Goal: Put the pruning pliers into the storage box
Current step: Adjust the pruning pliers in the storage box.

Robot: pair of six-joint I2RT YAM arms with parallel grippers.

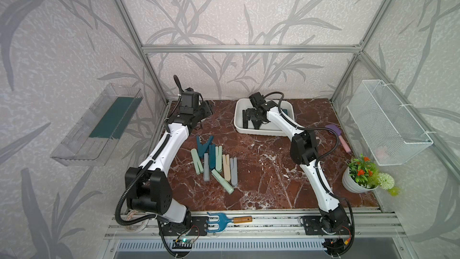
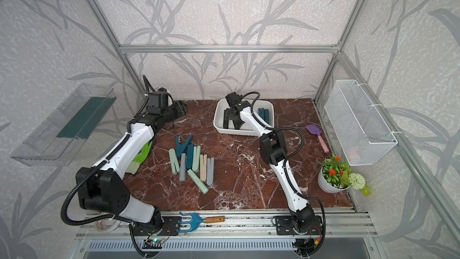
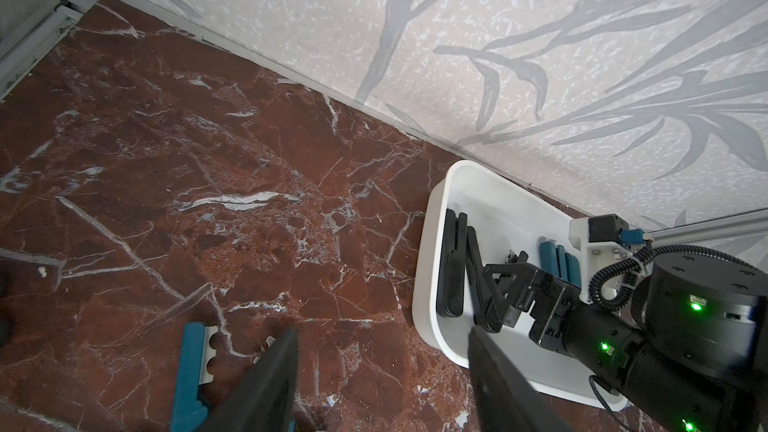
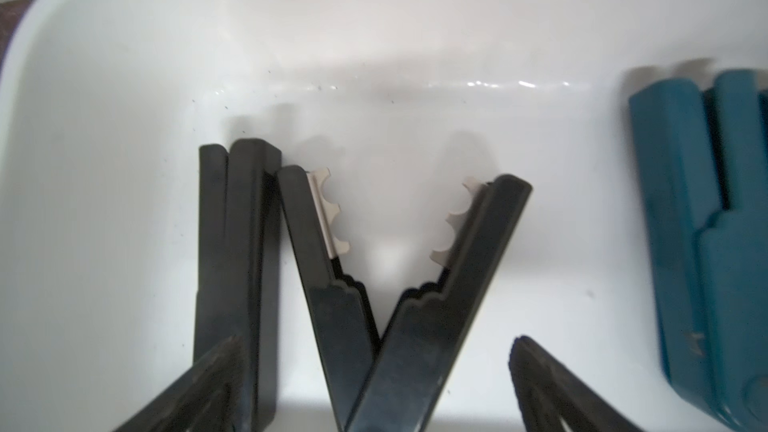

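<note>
Right wrist view gave us the closest look at the storage box (image 4: 374,35), a glossy white tub with rounded corners. On its floor lay folded black pliers (image 4: 237,263) and open black pliers (image 4: 436,305) splayed in a V, with scalloped grey metal blades (image 4: 332,214) along the inner edges. Apart from them, by the opposite wall, lay dark teal pliers (image 4: 706,222) of the same flat bar shape. We made out a small raised mark (image 4: 692,340) on the teal handle, but it was too blurred to read. The right gripper (image 4: 374,342) hung low inside the box, released and spread wide. The open black pliers lay between its fingers (image 4: 552,388), and that finger stood clear of the tool, so we judged nothing grasped. In both top views the box sat in the upper middle of the frame, against the back wall, on the red marble tabletop (image 1: 261,170). The other pruning pliers (image 1: 216,163) lay in a loose heap left of the frame's centre, below and left of the box and well apart from it. They were slim flat bars in dark teal, mint green, grey and beige, most folded and overlapping one another, one teal one open in a V. Through the left wrist view we saw the left gripper (image 3: 382,384) unclenched and empty, only marble showing between its dark fingers (image 3: 266,384). Notched teal pliers (image 3: 189,376) lay on the table just beside one finger.
</note>
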